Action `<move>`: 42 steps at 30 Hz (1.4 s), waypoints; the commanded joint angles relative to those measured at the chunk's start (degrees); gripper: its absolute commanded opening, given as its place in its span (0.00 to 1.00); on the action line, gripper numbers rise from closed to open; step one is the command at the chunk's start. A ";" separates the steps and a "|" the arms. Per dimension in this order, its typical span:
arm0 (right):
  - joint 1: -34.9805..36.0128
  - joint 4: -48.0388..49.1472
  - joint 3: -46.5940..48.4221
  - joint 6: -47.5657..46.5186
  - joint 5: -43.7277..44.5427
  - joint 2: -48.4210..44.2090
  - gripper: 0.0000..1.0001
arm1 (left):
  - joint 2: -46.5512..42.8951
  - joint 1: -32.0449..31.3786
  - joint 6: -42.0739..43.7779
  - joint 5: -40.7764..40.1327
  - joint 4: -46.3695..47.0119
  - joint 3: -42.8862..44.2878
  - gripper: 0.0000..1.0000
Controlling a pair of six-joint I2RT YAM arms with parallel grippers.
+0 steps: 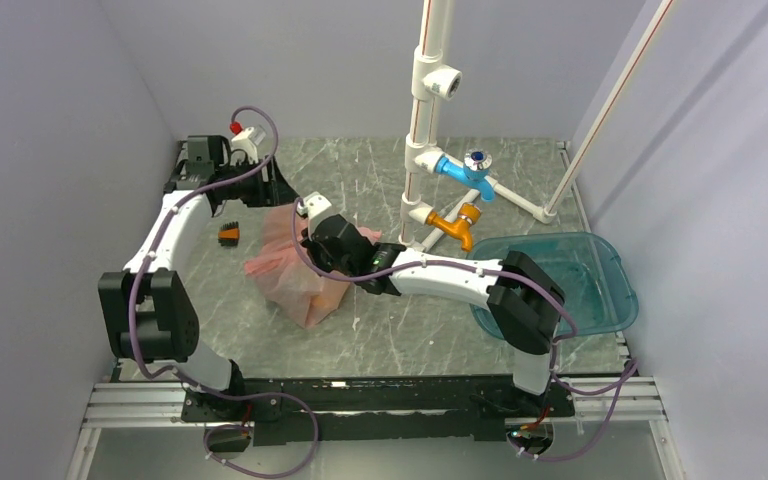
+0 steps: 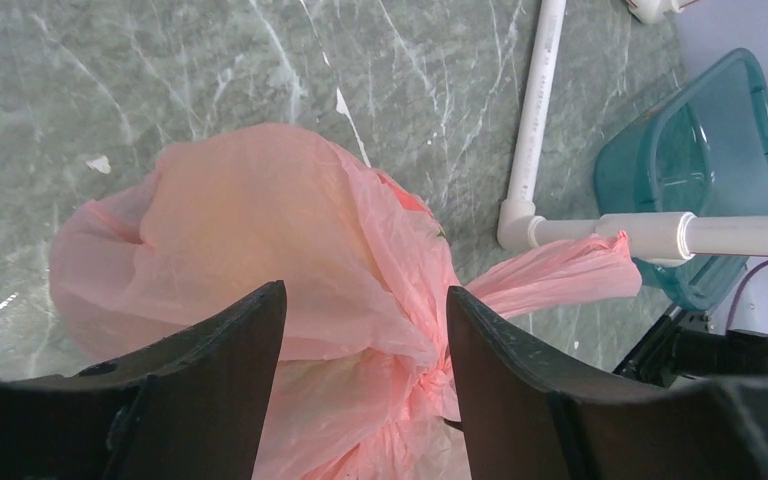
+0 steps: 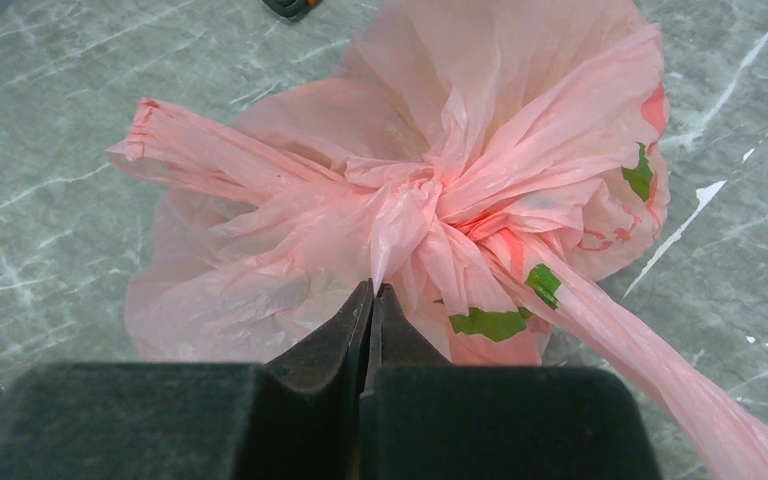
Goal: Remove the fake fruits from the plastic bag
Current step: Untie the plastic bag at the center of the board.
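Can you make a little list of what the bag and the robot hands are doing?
bag: pink, lying on the table, top tied in a knot
fruit: none showing outside the bag
left hand: open, bag seen between its fingers
right hand: shut, tips at the knot
tub: teal, apart from the bag

Wht/blk arms [image 1: 174, 226], purple cables [image 1: 276, 135]

Pink plastic bag [image 3: 260, 240] knotted shut, seemingly full, lying on table [image 3: 40, 60], handles splayed.
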 commanded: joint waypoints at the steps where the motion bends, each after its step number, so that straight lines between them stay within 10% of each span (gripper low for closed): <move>1: -0.18 1.21 2.06 -1.57 1.87 -1.84 0.00 | 2.60 -2.15 -1.30 0.38 -3.31 3.49 0.67; 11: -0.22 -0.82 3.67 -1.10 2.50 -0.84 0.00 | -2.31 -8.25 0.14 -16.90 -7.59 1.46 0.71; 19: 0.09 -0.75 2.84 -0.70 2.75 -1.66 0.00 | 0.52 -8.78 1.14 -17.73 -10.17 3.42 0.58; 29: 0.37 -1.58 3.39 0.05 3.37 -1.35 0.00 | -1.58 -10.40 2.70 -15.25 -8.86 1.98 0.69; 32: 0.52 -3.01 3.18 -0.33 4.17 -2.10 0.00 | -0.88 -11.63 3.13 -15.55 -9.13 2.08 0.51; 36: 1.12 -3.58 1.86 -0.31 3.96 -3.08 0.00 | -0.79 -10.27 2.49 -16.17 -8.76 3.31 0.02; 42: 5.90 -3.41 -2.29 -2.22 10.44 -4.78 0.00 | -4.22 -7.58 -0.30 -17.60 -4.29 0.17 0.00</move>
